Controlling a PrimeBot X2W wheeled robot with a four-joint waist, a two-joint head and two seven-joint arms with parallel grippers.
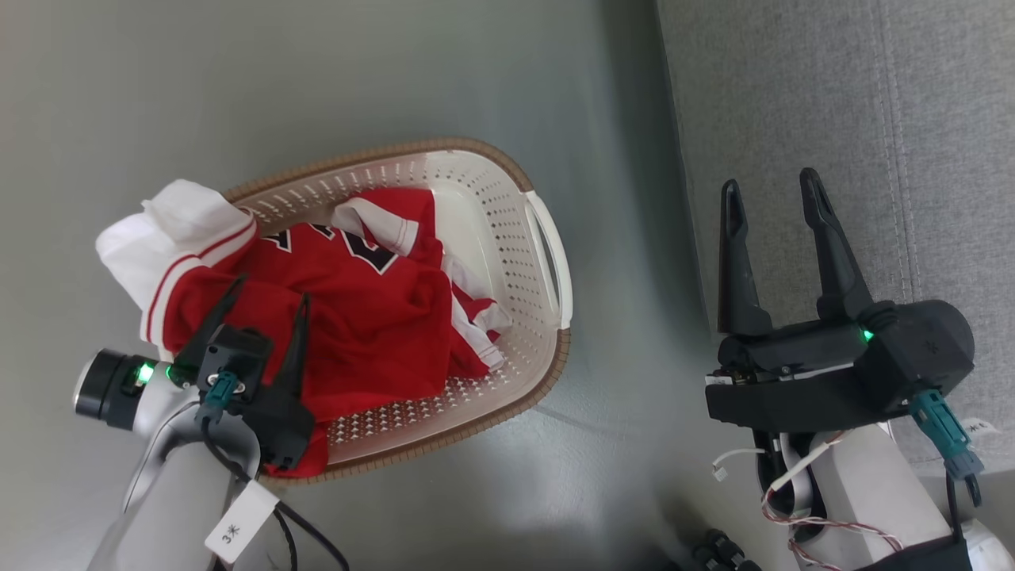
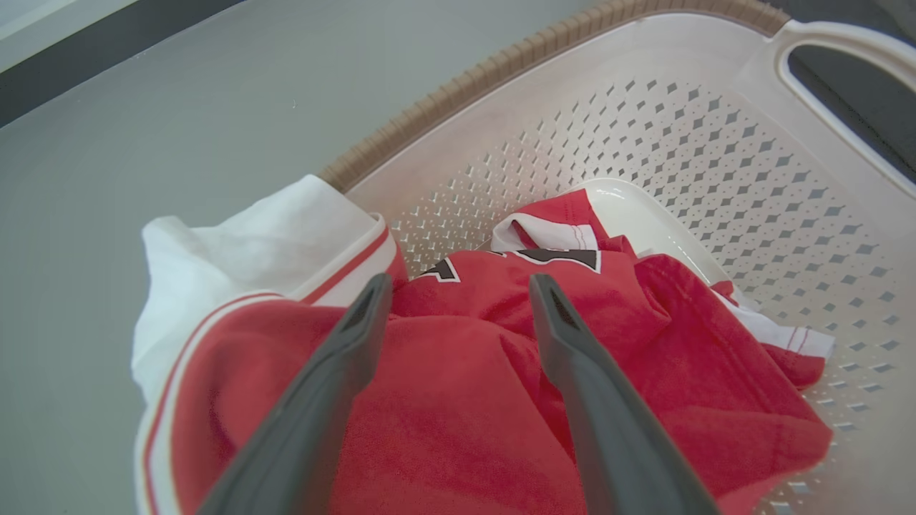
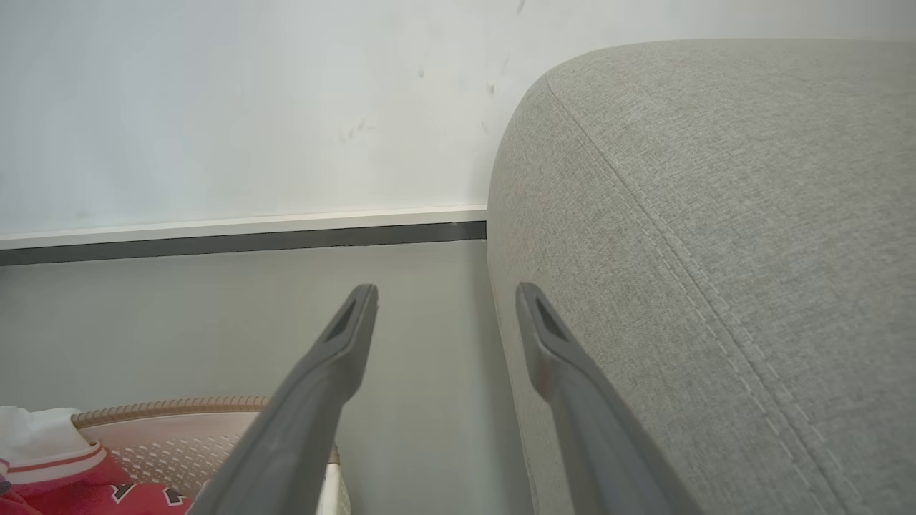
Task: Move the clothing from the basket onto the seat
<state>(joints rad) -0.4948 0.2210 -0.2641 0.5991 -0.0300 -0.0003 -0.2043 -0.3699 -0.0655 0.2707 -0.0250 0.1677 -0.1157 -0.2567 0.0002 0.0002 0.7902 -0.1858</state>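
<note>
Two red garments (image 1: pixel 357 317) lie heaped in the laundry basket (image 1: pixel 492 206) on the floor (image 1: pixel 158 79), one spilling over its rim. Left gripper (image 1: pixel 273 287) hovers above them, jaws spread, seemingly for a grab; right gripper (image 1: pixel 769 180), jaws spread, hangs at the seat (image 1: pixel 872 119) edge.

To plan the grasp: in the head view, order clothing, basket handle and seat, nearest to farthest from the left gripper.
1. Clothing, beneath the left gripper.
2. Basket handle, right of it.
3. Seat, far right.
</note>
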